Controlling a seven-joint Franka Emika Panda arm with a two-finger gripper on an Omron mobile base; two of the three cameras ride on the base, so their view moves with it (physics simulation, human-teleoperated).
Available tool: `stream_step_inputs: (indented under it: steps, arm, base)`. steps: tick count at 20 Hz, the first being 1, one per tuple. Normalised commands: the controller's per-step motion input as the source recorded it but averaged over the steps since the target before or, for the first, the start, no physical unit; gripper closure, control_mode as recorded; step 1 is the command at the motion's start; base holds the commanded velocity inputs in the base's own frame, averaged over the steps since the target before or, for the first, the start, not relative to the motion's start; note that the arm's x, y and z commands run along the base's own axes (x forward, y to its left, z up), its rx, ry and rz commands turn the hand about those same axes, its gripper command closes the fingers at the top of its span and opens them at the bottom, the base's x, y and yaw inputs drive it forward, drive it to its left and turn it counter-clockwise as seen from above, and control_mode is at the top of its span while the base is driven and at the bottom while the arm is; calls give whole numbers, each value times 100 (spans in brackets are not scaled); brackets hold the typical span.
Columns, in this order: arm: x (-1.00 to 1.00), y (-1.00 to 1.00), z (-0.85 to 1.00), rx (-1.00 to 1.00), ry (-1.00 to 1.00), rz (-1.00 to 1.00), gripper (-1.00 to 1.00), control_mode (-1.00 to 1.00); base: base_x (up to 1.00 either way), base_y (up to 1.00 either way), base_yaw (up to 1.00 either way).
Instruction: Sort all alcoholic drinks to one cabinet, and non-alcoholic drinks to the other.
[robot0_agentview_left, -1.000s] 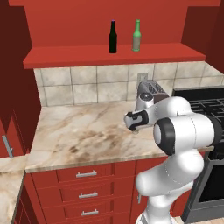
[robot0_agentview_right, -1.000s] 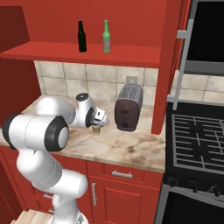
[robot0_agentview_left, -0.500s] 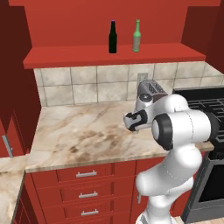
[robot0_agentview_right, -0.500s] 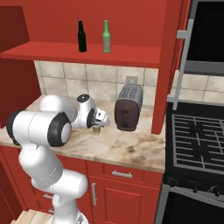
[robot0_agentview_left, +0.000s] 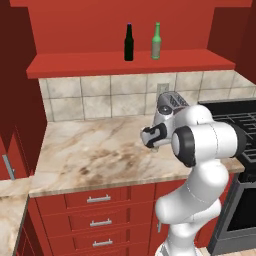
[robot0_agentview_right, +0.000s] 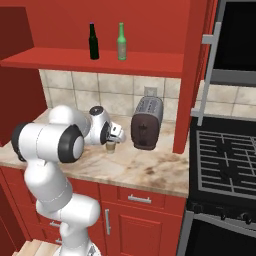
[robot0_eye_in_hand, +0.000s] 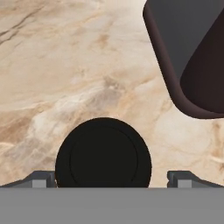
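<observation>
On the red cabinet shelf (robot0_agentview_left: 75, 67) (robot0_agentview_right: 50, 59) stand two glass bottles, the alcoholic drinks: a near-black one (robot0_agentview_left: 129, 44) (robot0_agentview_right: 93, 42) and a green one (robot0_agentview_left: 156, 42) (robot0_agentview_right: 121, 43). A short tan paper cup (robot0_agentview_right: 111, 147) with a dark lid (robot0_eye_in_hand: 103, 153), a non-alcoholic drink, stands upright on the marble counter (robot0_agentview_left: 90, 155). My gripper (robot0_agentview_right: 115, 136) (robot0_eye_in_hand: 113, 179) hangs directly over it, pointing down. It is open, one fingertip (robot0_eye_in_hand: 41, 179) showing on each side of the lid, apart from it.
A dark toaster (robot0_agentview_right: 146, 122) (robot0_eye_in_hand: 192, 52) (robot0_agentview_left: 172, 100) stands close to the right of the cup against the tiled wall. A red cabinet side panel (robot0_agentview_right: 187, 75) and the stove (robot0_agentview_right: 225, 160) lie further right. Drawers (robot0_agentview_left: 97, 200) run below the counter.
The arm's elbow has moved slightly up and forward. The hand stays over the cup and the jaws stay open.
</observation>
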Motion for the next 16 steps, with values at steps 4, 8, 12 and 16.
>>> stream_step_inputs:
  steps: [4, 8, 12, 16]
  arm:
    - [11, 0, -9, 0, 0, 0, -100, -100]
    - [2, 0, -17, 0, 0, 0, 100, -100]
    - [0, 3, -2, 0, 1, 0, 100, -100]
    - [-15, 0, 2, 0, 2, 0, 100, -100]
  base:
    - [0, 0, 0]
    - [0, 0, 0]
    - [0, 0, 0]
    - [0, 0, 0]
